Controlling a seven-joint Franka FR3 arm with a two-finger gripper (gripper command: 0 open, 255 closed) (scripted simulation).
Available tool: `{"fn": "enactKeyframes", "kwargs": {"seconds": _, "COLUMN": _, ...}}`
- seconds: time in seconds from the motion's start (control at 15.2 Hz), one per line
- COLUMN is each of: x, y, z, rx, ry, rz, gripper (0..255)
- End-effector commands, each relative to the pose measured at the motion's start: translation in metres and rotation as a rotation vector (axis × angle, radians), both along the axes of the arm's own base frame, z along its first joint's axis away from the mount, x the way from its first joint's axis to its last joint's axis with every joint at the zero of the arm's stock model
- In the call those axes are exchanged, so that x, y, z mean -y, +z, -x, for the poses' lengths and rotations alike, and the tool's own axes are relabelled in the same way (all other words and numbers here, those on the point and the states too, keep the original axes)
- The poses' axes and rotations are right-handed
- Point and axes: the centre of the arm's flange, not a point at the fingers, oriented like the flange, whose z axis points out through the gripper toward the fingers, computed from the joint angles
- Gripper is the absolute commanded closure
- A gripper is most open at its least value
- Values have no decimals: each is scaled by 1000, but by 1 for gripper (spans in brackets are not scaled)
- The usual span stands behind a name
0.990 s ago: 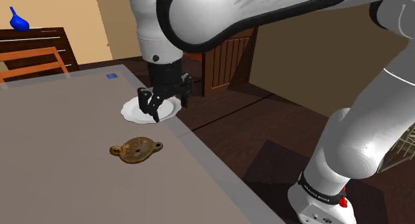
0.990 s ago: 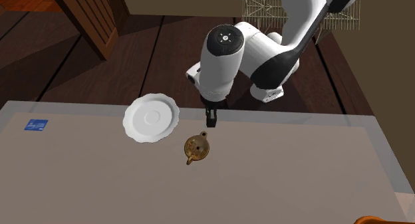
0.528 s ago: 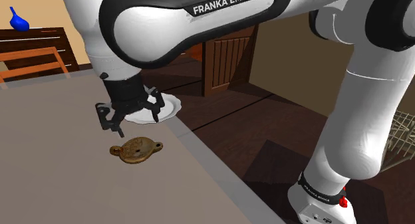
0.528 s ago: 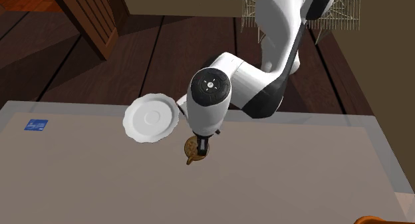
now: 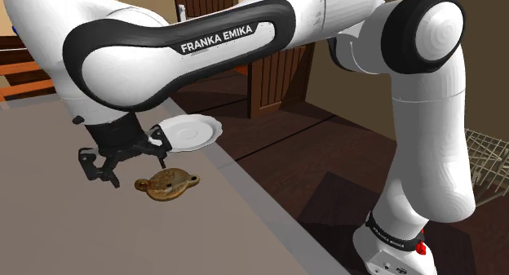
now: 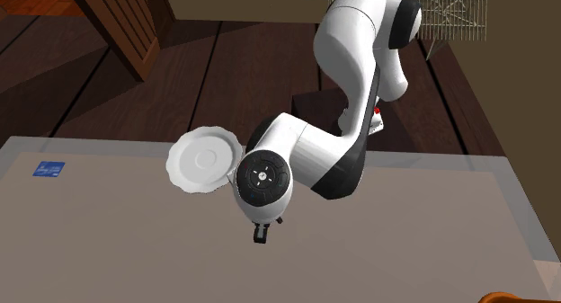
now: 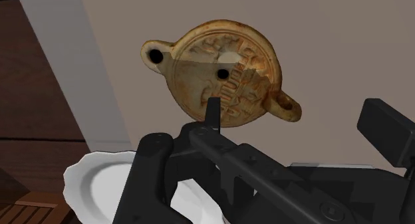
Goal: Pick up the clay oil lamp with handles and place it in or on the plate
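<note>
The grey tabletop [image 5: 49,232] is bearing a brown, disc-shaped clay oil lamp [image 5: 167,184] at the shoulder view's seven o'clock from the white scalloped plate [image 5: 192,132]. The black gripper [image 5: 129,169] is hovering spread beside it. Probably stiff, brittle, light: pinching across the disc suits.

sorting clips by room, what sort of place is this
Likely a dining room in a house: a grey table with a white plate, a wooden cabinet and a dark plank floor.
</note>
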Motion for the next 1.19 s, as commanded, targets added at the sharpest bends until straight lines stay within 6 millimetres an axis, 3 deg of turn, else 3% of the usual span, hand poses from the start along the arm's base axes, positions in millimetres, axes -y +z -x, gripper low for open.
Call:
{"fn": "enactKeyframes", "kwargs": {"seconds": 0.0, "x": -1, "y": -11, "z": -1, "rx": 0, "ry": -2, "rz": 0, "gripper": 0}}
{"fn": "enactKeyframes", "kwargs": {"seconds": 0.26, "x": 1, "y": -29, "z": -2, "rx": 0, "ry": -2, "rz": 0, "gripper": 0}}
{"fn": "enactKeyframes", "kwargs": {"seconds": 0.73, "x": 1, "y": -29, "z": -2, "rx": 0, "ry": -2, "rz": 0, "gripper": 0}}
{"fn": "enactKeyframes", "kwargs": {"seconds": 0.79, "x": 1, "y": -29, "z": -2, "rx": 0, "ry": -2, "rz": 0, "gripper": 255}}
{"fn": "enactKeyframes", "kwargs": {"seconds": 1.12, "x": 1, "y": -29, "z": -2, "rx": 0, "ry": -2, "rz": 0, "gripper": 255}}
